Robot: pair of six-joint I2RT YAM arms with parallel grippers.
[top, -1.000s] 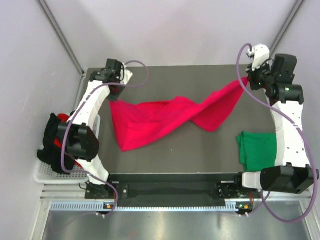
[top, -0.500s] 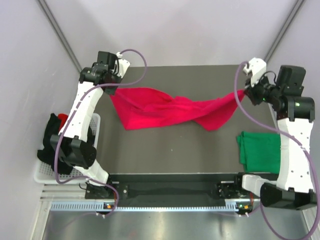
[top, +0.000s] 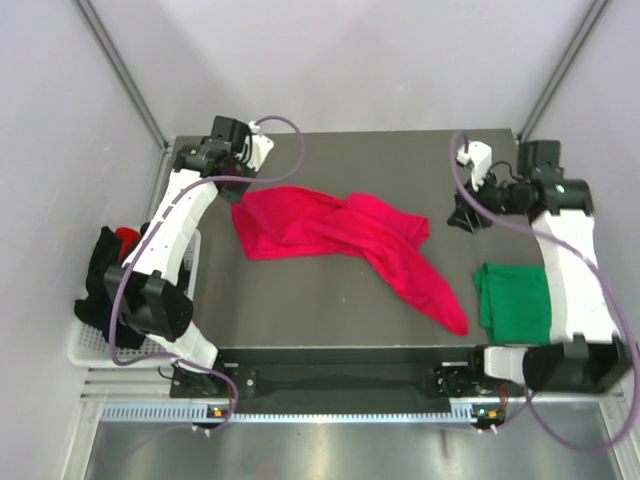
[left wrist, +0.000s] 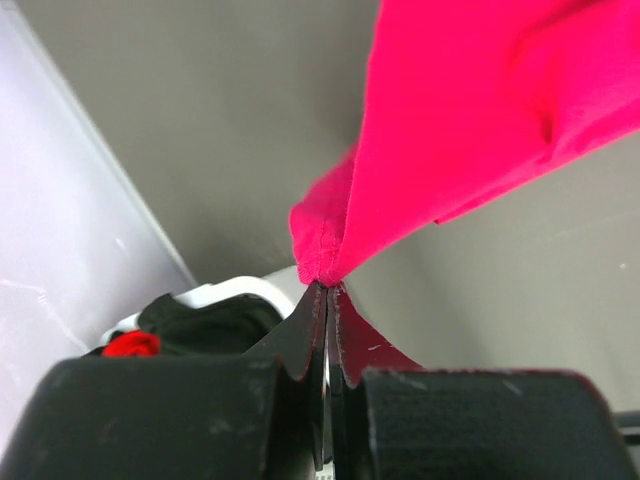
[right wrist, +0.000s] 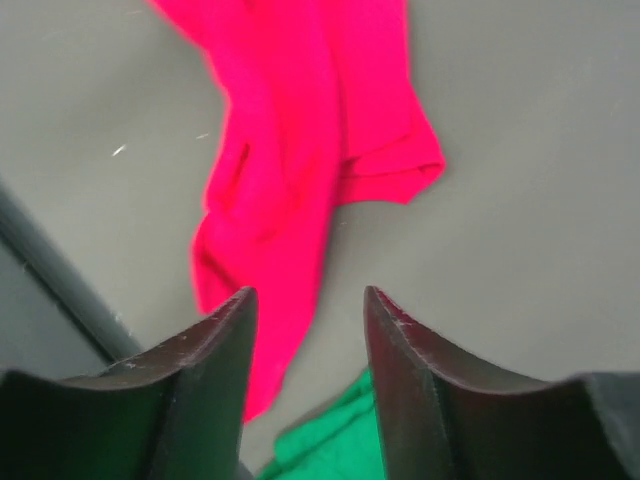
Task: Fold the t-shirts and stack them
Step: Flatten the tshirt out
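Hiding partly under the left arm, a heap of black cloth (top: 96,290) with a scrap of red (top: 124,236) fills a white basket (top: 88,352) off the table's (top: 400,160) left edge; how many garments it holds cannot be told. The left gripper (left wrist: 326,292), at the table's far left, has its jaws pressed together on a bunched corner of the one crimson-pink t-shirt (top: 340,238), which sprawls twisted across the table's middle. The right gripper (right wrist: 305,300) hangs over the table's right side, jaws apart, holding nothing. One dark green t-shirt (top: 516,302), folded, lies at the table's near right, its edge behind the right arm. Two shirts lie on the table.
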